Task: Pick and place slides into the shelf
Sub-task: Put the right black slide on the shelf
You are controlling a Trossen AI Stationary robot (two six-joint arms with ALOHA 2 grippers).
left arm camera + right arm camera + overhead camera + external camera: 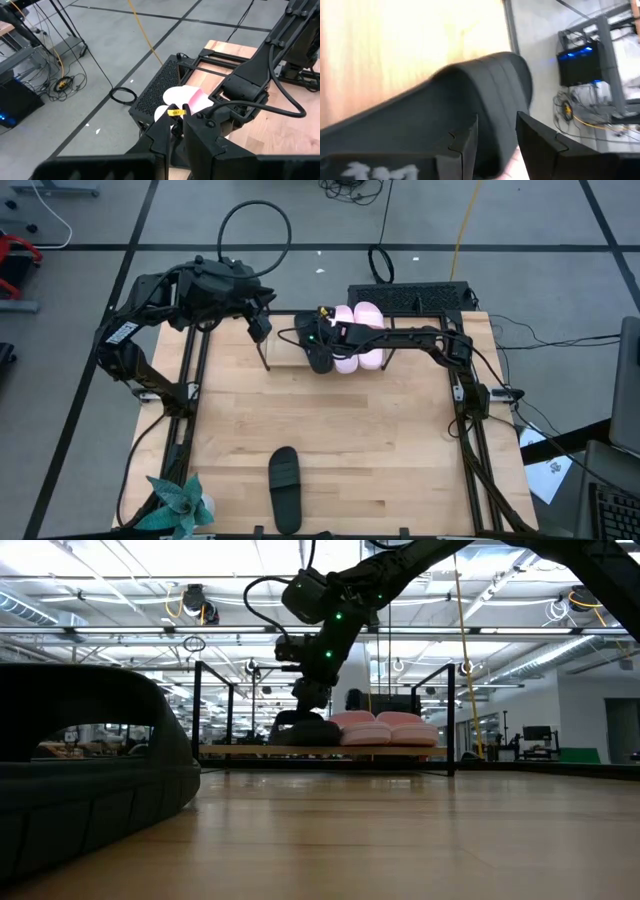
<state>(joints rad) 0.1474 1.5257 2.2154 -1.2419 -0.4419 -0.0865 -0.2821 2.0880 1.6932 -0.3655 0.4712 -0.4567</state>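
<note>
One black slide (285,488) lies flat on the table near its near edge and fills the left foreground of the low view (90,770). The pink pair (358,340) (385,728) sits side by side in the shelf (268,355) (440,752) at the table's far edge. My right gripper (318,340) (310,700) reaches from the right and is part open at the second black slide (320,360) (300,728), just left of the pink pair. My left gripper (260,328) hangs shut and empty near the shelf's left end. My right gripper has its two fingers apart at the black slide, at the raised strap part (495,120). It comes from above, pointing down. The slide lies about level on the shelf's wooden base, beside the pink pair.
A teal paper plant (180,502) stands at the table's near left corner. Black frame rails (190,395) run along both table sides. A black perforated box (410,298) sits behind the shelf. Bare wood (350,430) spreads between the shelf and the near slide.
</note>
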